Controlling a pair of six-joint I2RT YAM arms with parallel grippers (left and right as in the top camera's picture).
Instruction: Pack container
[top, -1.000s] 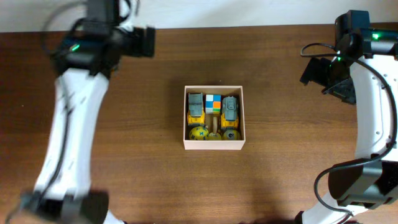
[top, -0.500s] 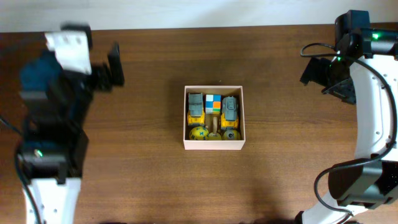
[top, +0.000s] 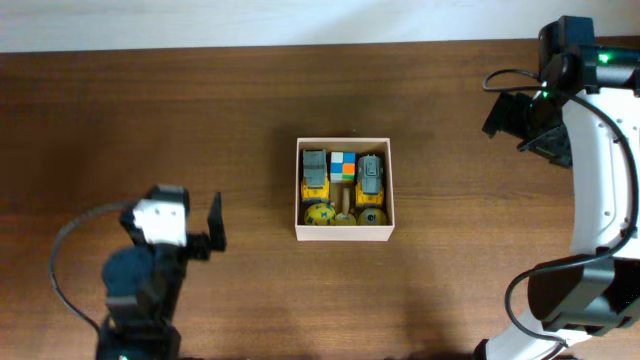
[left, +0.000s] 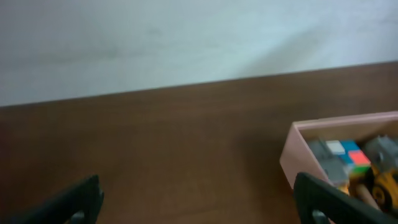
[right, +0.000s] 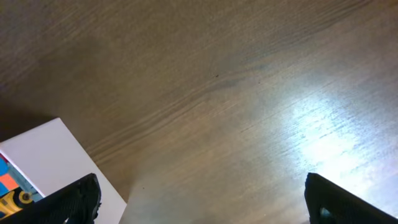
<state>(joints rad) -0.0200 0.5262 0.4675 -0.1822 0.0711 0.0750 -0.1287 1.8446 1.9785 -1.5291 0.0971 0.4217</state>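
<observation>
The worktop (top: 450, 280) is seen bare on every side of the container (top: 343, 233), the one obstacle standing at its middle, so passage is offered all round its thin walls. The inside is crowded by toy trucks (top: 314, 172), a coloured cube (top: 343, 165) and yellow balls (top: 319, 214), with hardly a gap between them. The left arm (top: 150, 270) is placed well apart at the near left and the right arm (top: 600, 150) along the right edge, both away from the container.

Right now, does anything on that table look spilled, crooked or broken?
Nothing stands out. The container sits square, with toy trucks, colored cube and balls all inside. The left gripper and right gripper are open, away from it.
</observation>
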